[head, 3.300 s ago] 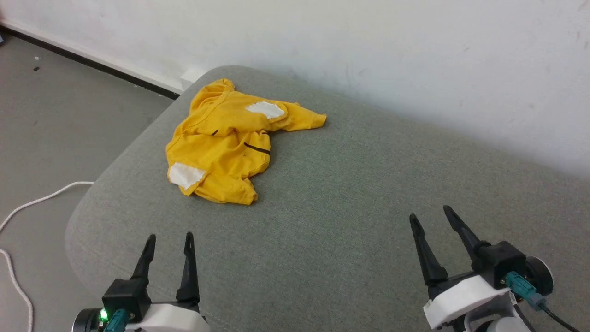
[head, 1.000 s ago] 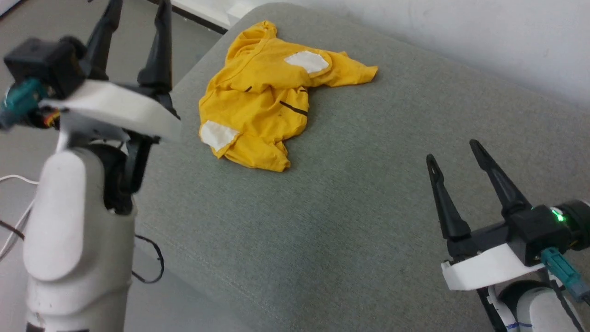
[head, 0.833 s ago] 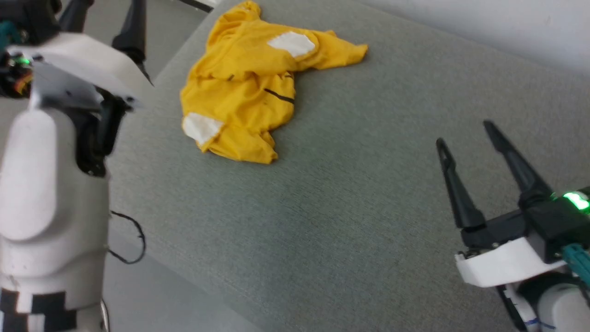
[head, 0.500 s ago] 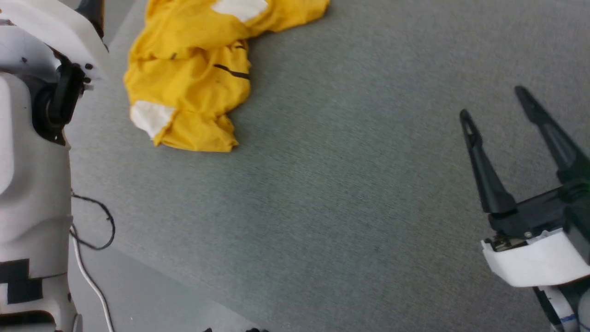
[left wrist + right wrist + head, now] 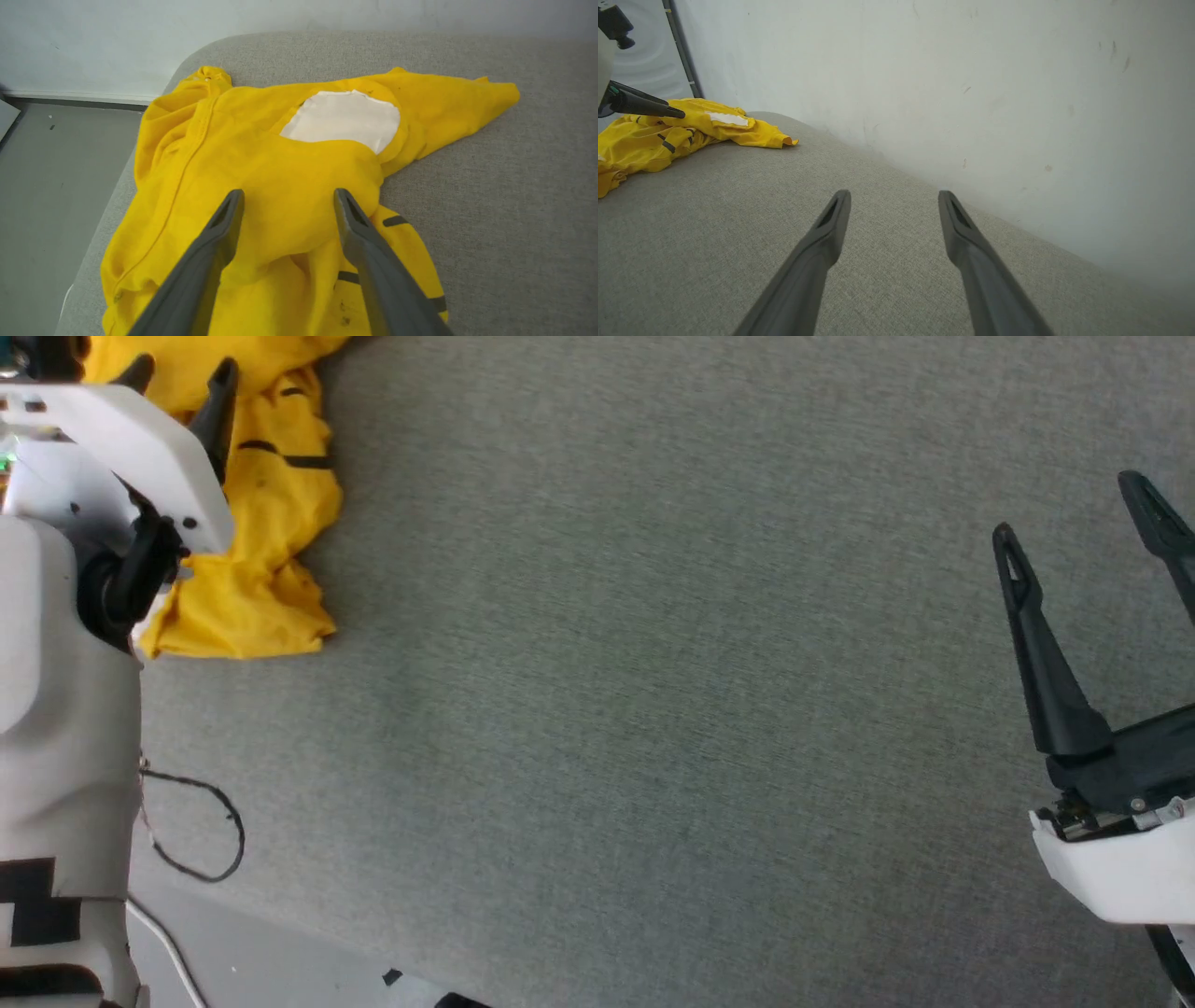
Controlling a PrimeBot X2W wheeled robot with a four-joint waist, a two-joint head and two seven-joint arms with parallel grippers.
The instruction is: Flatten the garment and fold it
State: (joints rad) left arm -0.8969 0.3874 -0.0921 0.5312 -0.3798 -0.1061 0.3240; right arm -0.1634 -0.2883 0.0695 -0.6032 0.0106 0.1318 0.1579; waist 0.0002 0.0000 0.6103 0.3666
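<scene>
From the head, we see the mustard-yellow garment (image 5: 271, 523) crumpled at the upper left, on the grey fabric cushion (image 5: 653, 663) near its left edge. Our left hand (image 5: 182, 369) reaches over it from the pale forearm (image 5: 56, 691), its two dark fingers spread wide. Our right hand (image 5: 1069, 509) sits at the far right, well apart from the garment, also wide and holding nothing. A thin black cable (image 5: 205, 831) loops by the cushion's near edge, above the grey floor (image 5: 280, 971)

From the left wrist, we look down on the garment (image 5: 196, 154) lying bunched by the cushion's rounded corner. A white patch (image 5: 343, 116) faces up, and black stripes (image 5: 395, 220) show on a fold at the lower right. The left hand (image 5: 288, 193) hangs over the middle of the fabric, jaws wide with cloth showing between them; we cannot tell whether the tips touch it

From the right wrist, our right hand (image 5: 894, 193) hovers wide over bare cushion beside the white wall (image 5: 971, 93). The garment (image 5: 649, 140) lies far off at the left, with a finger of the left hand just above it
</scene>
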